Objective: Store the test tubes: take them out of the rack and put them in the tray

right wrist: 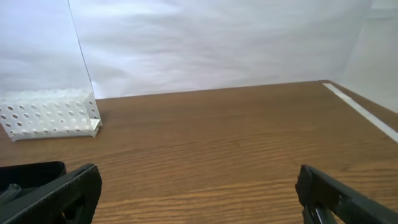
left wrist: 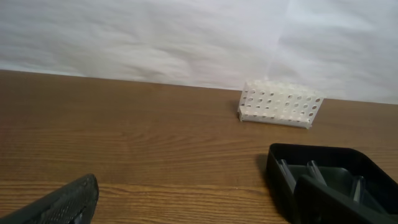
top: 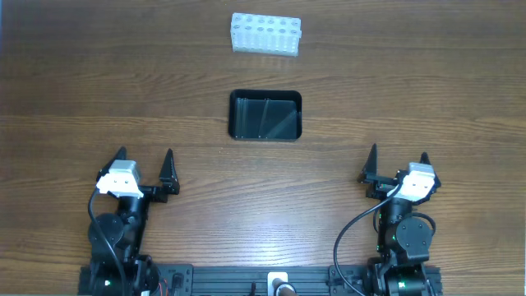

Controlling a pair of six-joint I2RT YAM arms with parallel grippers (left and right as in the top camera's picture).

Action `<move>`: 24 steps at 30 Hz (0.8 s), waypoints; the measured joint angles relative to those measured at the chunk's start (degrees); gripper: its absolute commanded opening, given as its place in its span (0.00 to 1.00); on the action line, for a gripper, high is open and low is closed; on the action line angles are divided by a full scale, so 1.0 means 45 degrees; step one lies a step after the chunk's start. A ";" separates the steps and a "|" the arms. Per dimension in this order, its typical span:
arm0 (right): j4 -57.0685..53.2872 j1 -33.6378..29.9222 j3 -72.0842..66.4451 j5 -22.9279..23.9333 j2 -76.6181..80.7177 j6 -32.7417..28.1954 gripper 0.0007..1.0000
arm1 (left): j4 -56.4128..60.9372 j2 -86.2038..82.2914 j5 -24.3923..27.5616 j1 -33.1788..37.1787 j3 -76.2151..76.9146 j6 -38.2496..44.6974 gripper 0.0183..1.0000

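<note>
Top view has the worktop [top: 82, 82] lying broad and bare to either side of a middle line of things. The white rack [top: 265, 34] stands near the far edge, about halfway along it. The black tray [top: 265, 115] sits at the centre of the worktop, apart from the rack, with a strip of bare wood between them. Clear test tubes [left wrist: 314, 171] lie inside the tray. Whether any stand in the rack cannot be told. The left gripper [top: 146, 153] hangs toward the near left corner and the right gripper [top: 399, 153] toward the near right corner, each well apart from the tray with open wood ahead of it. Both have their fingers spread wide, holding nothing and touching nothing. Right wrist view shows a pale strip [right wrist: 364, 109] running along the worktop's right edge, and a white backdrop [left wrist: 155, 37] rises behind the far edge.
</note>
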 measured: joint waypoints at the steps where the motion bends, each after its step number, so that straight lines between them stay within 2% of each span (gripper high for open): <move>1: -0.0024 0.0000 0.0000 0.0000 0.0000 -0.0019 0.99 | 0.0000 0.0000 0.0000 0.0000 0.0000 0.0000 1.00; 24: -0.0423 0.0000 0.0000 0.0000 0.0000 -0.0165 0.99 | 0.0000 0.0000 0.0000 0.0000 0.0000 0.0005 1.00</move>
